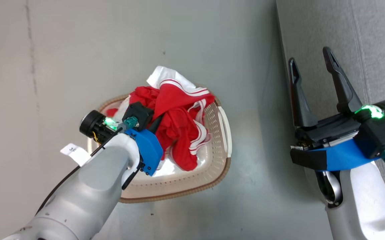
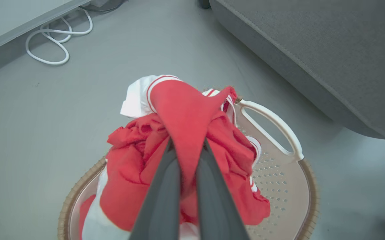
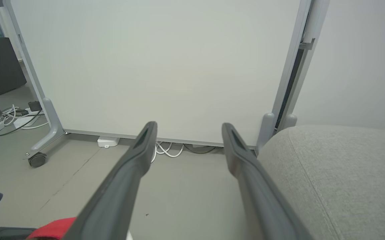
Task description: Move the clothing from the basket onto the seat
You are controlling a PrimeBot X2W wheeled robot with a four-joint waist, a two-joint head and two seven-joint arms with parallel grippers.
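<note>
A: Which step?
B: Lifting, probably. Left gripper clamped tight on the clothing, bunched over the basket; right gripper wide open, empty, by the seat. Next: hoist clear, swing across, drop there.

Left arm jaws clamped, right arm jaws spread.

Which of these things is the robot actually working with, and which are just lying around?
In the job:
red clothing, held between the fingers of the left gripper; basket; grey seat.

Just lying about:
white cables on the floor; wheeled white panel.
</note>
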